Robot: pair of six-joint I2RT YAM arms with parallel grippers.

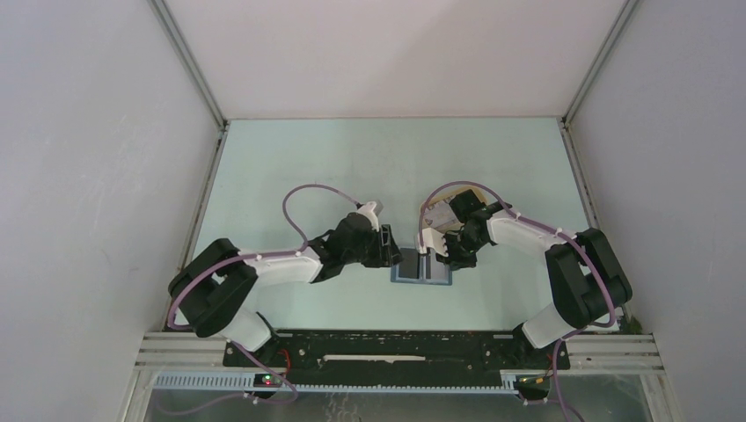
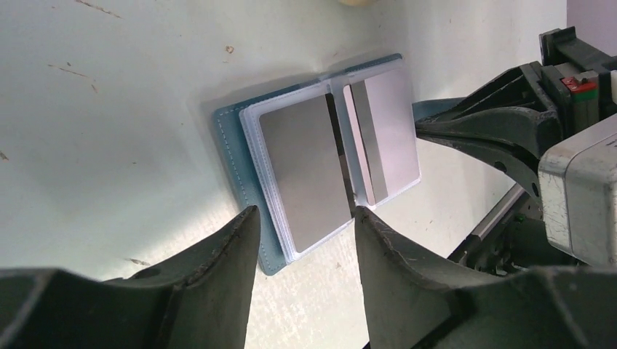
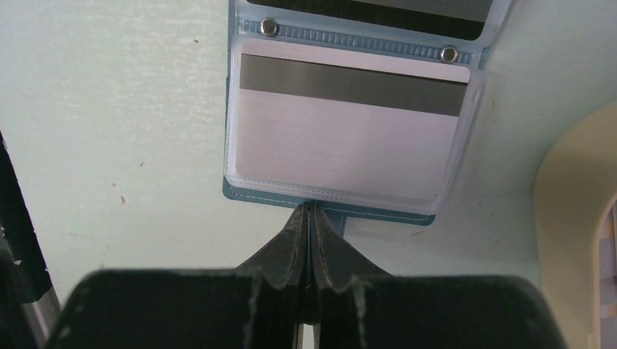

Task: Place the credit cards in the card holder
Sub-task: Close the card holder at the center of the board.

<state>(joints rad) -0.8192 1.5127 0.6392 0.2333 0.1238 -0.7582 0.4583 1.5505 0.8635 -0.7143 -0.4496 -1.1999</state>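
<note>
Two credit cards [image 2: 305,174] already sit in the clear sleeves of the card holder [image 2: 231,138], which lies spread open on the counter [image 1: 290,158] between the arms. At 9 o'clock the left end effector [image 2: 305,215] hangs spread over the left-hand card, gripping nothing. I judge it should nudge that card flush toward the spine, lightly, so the sleeves do not buckle. At 3 o'clock the right end effector [image 3: 309,212] is pinched tight on the teal flap [image 3: 378,214]; it should anchor the holder flat meanwhile. Seen from above, the opened holder's long axis runs 9 to 3, its spine 12 to 6, and its flap seems to point toward 3.
</note>
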